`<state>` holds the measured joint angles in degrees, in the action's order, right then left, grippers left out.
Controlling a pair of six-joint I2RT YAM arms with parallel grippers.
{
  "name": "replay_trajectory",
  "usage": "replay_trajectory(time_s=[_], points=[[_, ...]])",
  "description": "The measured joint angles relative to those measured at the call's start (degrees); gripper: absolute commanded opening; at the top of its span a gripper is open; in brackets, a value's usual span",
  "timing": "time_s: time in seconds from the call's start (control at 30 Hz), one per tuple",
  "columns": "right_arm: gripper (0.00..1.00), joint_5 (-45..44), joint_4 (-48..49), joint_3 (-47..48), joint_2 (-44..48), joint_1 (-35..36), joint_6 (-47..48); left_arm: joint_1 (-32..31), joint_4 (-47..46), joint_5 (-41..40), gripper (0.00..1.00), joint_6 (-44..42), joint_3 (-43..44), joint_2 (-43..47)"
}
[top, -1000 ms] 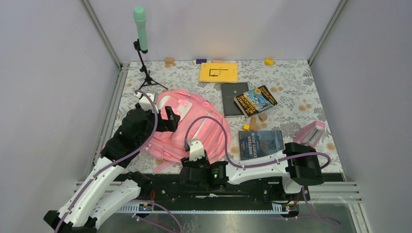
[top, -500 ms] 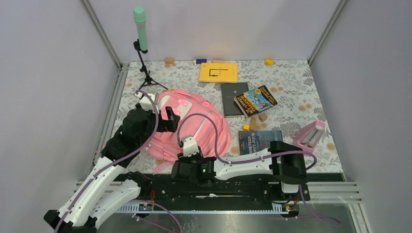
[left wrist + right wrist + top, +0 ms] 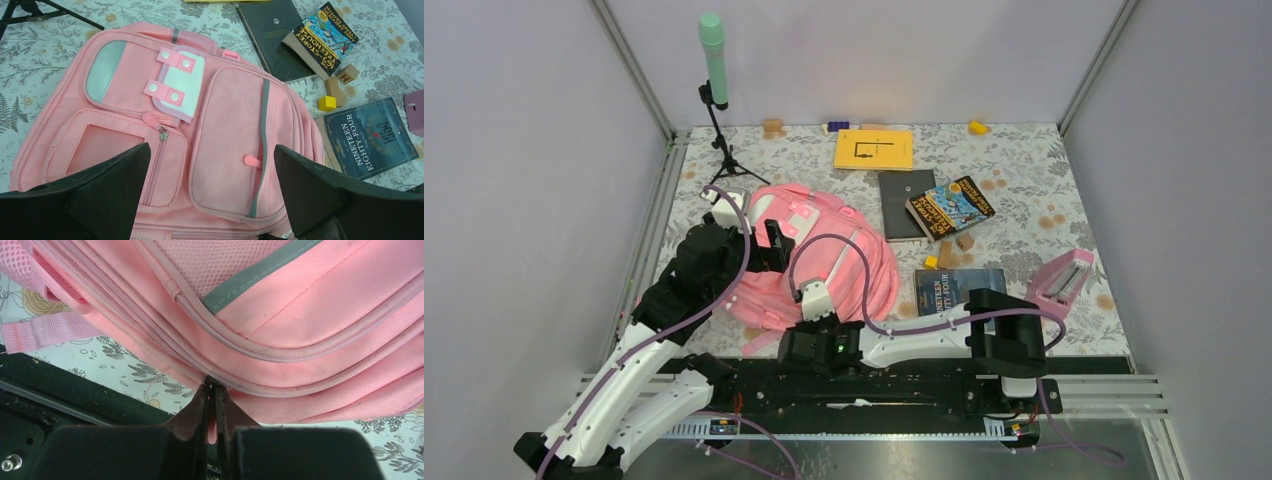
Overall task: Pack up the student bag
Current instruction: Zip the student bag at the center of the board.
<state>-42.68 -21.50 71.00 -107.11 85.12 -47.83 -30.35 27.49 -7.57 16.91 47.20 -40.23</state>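
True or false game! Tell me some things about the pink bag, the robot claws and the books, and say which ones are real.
1. The student bag is pink. True.
2. The left gripper is squeezed shut. False: its jaws stand wide open above the bag.
3. The right gripper pinches a pink zip tab at the bag's edge. True.
4. The Nineteen Eighty-Four book is inside the bag. False: it lies on the table beside the bag.
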Motion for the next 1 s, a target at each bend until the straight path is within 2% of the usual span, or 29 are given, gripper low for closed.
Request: replay_trajectory(time_s=[0.23,0.43,0.7,1.0], points=[[0.00,1.9,6.6,-8.9,8.7,-0.8,3.1,0.0,-0.1,0.4,0.99,-1.2,-0.2,-0.1],[0.00,14.2,17.4,-18.9,18.6,-5.6,10.6,0.0,-2.0,6.5,0.98,-5.7,-3.2,1.0],[0.00,29.6,23.9,-24.2,28.6,-12.4,18.2,-3.9,-3.6,19.6,0.96,-11.9,-4.9,-0.2],[0.00,39.0,28.3,-31.3,35.7,-18.5,19.8,-8.8,-1.0,23.9,0.77,-19.2,-5.4,-3.9]])
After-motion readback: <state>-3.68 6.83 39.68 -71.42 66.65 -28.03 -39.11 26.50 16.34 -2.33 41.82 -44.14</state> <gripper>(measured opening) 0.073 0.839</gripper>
